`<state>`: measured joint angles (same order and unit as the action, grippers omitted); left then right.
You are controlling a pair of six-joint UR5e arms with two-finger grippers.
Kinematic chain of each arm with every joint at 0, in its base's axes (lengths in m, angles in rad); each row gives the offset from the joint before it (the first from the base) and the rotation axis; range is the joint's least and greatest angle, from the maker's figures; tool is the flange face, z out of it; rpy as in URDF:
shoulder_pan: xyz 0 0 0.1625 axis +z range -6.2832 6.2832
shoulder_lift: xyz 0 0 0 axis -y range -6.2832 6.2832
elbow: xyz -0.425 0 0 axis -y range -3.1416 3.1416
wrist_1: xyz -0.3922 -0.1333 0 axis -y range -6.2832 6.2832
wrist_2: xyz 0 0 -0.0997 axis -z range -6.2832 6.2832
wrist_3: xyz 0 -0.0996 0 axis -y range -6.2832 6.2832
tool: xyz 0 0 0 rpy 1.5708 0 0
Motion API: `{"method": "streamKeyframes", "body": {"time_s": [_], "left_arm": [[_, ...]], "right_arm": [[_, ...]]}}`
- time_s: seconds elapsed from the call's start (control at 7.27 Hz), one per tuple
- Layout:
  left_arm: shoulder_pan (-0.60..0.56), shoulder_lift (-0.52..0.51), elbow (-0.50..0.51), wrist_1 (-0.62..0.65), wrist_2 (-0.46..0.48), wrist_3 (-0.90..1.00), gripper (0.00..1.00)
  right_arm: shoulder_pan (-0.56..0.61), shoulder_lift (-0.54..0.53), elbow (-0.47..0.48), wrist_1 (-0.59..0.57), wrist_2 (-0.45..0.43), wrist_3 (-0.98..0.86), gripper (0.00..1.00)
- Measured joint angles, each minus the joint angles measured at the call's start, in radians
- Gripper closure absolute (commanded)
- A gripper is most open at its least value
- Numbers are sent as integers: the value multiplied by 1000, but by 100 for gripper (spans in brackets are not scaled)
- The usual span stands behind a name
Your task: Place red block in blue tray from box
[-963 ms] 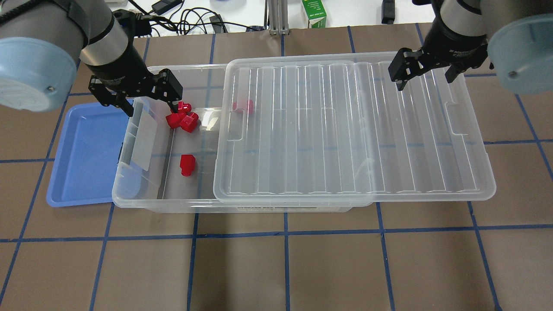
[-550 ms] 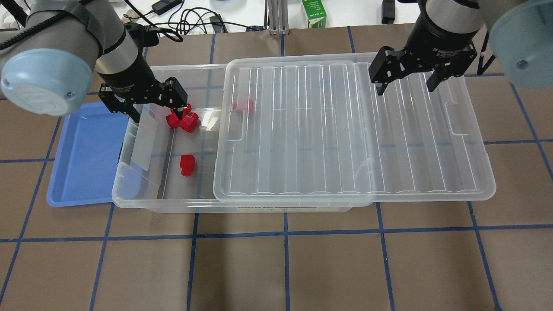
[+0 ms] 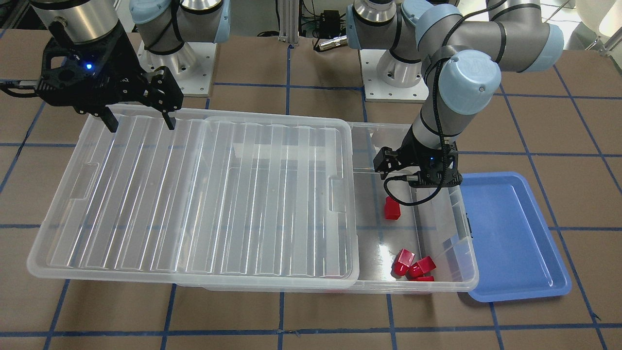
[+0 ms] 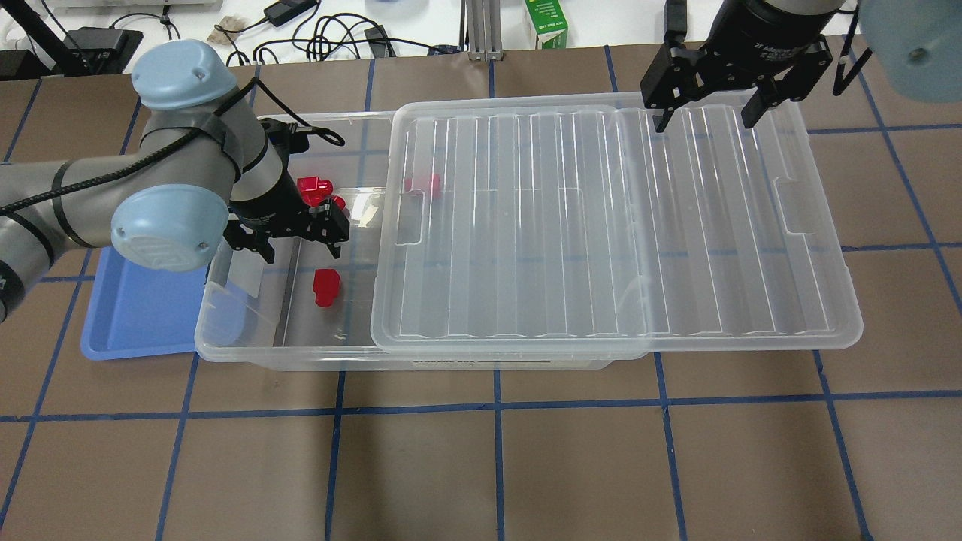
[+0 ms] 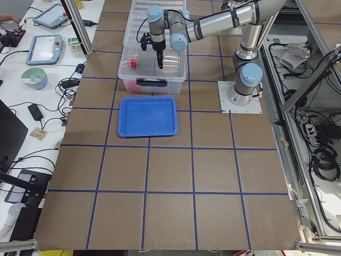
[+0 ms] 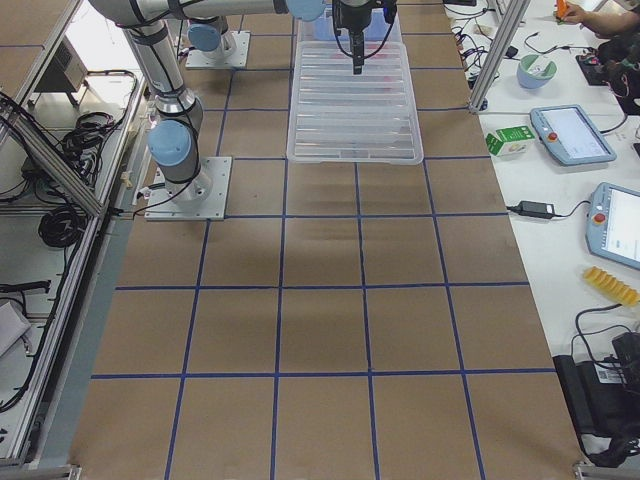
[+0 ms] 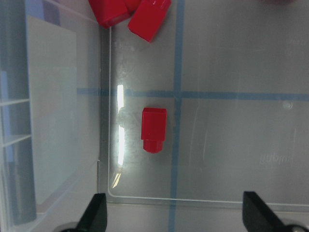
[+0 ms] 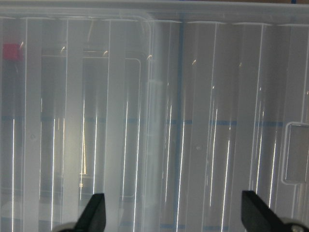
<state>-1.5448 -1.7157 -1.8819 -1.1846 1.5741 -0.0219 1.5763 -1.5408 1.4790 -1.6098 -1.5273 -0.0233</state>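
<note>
The red block (image 4: 326,288) lies alone on the floor of the clear box (image 4: 301,359), at its uncovered left end. The left wrist view shows it (image 7: 153,129) with its stub pointing toward the fingers. My left gripper (image 4: 301,248) is open and empty, over the box's open end, well above the block and not touching it. The blue tray (image 4: 143,300) sits against the box's left end and nothing shows in the part that is visible. My right gripper (image 4: 705,119) is open and empty over the far edge of the ribbed lid (image 4: 616,225).
The lid is slid to the right and covers most of the box. A cluster of other red blocks (image 4: 316,188) lies at the box's far wall. One more red block (image 4: 425,185) shows through the lid. A green carton (image 4: 546,26) and cables lie beyond the table.
My left gripper has moved from over the red cluster toward the near side, to well above the lone red block. My right gripper has moved back toward the lid's far edge.
</note>
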Motion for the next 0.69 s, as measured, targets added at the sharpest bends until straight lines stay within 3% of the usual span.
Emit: {"method": "streamKeyframes", "body": {"time_s": [0.69], "left_arm": [[0, -107, -129, 252, 4, 2, 0]], "right_arm": [[-1, -3, 10, -6, -9, -12, 0]]}}
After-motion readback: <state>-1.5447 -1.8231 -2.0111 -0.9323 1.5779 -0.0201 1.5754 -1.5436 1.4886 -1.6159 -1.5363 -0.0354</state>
